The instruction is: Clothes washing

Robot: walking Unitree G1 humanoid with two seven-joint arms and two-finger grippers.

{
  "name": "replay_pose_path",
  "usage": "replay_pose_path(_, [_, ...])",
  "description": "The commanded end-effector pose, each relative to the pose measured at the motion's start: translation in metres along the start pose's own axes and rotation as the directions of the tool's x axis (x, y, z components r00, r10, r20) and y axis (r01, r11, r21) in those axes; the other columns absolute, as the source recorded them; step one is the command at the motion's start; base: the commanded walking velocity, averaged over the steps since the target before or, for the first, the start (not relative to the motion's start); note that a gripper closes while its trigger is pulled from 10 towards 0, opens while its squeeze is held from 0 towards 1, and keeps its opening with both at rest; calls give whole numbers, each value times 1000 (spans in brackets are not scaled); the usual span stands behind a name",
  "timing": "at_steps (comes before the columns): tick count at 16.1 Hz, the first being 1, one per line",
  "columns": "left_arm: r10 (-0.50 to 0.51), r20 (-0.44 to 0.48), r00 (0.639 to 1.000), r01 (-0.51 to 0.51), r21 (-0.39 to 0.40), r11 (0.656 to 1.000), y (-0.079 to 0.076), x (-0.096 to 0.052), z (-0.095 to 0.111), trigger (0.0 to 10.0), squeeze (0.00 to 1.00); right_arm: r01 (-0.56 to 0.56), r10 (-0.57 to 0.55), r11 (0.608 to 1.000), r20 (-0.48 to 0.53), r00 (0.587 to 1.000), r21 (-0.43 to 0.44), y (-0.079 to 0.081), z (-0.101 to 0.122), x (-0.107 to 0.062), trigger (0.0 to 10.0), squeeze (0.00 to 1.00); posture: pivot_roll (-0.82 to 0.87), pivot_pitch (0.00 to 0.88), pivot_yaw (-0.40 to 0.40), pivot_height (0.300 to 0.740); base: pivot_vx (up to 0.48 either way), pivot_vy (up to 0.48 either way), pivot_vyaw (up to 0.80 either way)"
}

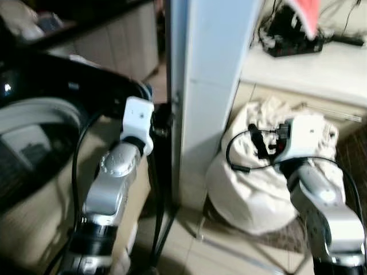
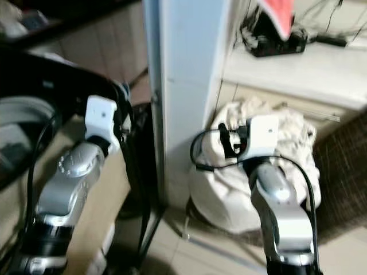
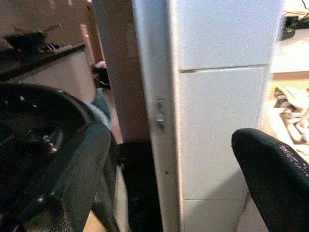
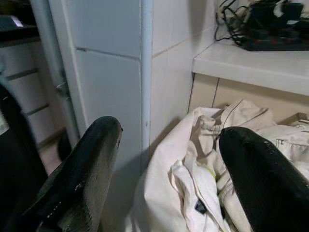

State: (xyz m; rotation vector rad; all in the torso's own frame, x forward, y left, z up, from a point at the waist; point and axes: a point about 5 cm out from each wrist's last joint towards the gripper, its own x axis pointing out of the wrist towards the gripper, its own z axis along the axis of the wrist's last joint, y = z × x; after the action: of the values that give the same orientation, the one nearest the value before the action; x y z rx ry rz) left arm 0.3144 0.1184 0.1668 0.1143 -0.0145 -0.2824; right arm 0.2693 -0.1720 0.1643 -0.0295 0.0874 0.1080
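I see the white laundry bag (image 1: pixel 252 177) full of pale clothes (image 4: pixel 207 159) sitting on a brown chair, in the corner between a white tiled pillar (image 1: pixel 200 86) and a low white shelf (image 1: pixel 309 69). The bag leans against the pillar and its top is loose, so crumpled cloth shows inside it. My right gripper (image 4: pixel 169 159) hangs just above and in front of the bag, and its two black fingers (image 4: pixel 82 174) are spread wide apart with nothing between them. On the other side of the pillar stands the washing machine (image 1: pixel 40 132), with its dark round opening on my left. My left gripper (image 3: pixel 169 169) is raised near the edge of the machine, pointing toward the pillar, and its fingers (image 3: pixel 275 174) are also spread and hold nothing. On the shelf above the bag lies a black device with tangled cables (image 1: pixel 292 34) and something red (image 1: pixel 307 14) beside it.
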Motion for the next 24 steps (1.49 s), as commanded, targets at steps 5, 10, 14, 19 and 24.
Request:
replay_pose_path(5, [-8,8,1000,8,4,1000,-6,1,3,10000,0,16,-16,1000,3,1000,-24,-6,3,1,10000,0,-118,0,27,740,0,-480,800])
replay_pose_path(10, [-11,-7,1000,10,-75,997,-5,5,1,10000,0,51,-51,999,11,999,10,-10,1,1,10000,0,-118,0,35,740,0,95,320])
replay_pose_path(14, [1,-10,1000,-2,-70,998,-3,4,0,10000,0,36,-36,999,11,999,6,-7,1,1,10000,0,-115,0,30,740,0,0,0])
replay_pose_path(19, [-1,-3,1000,1,-77,997,2,1,-1,10000,0,2,-2,1000,7,1000,10,-1,0,1,10000,0,-116,0,26,740,241,0,0])
replay_pose_path(24, [9,-23,1000,-11,-103,995,10,-13,-21,10000,0,0,0,999,-6,1000,-40,2,-13,1,10000,0,-115,0,22,740,361,0,0])
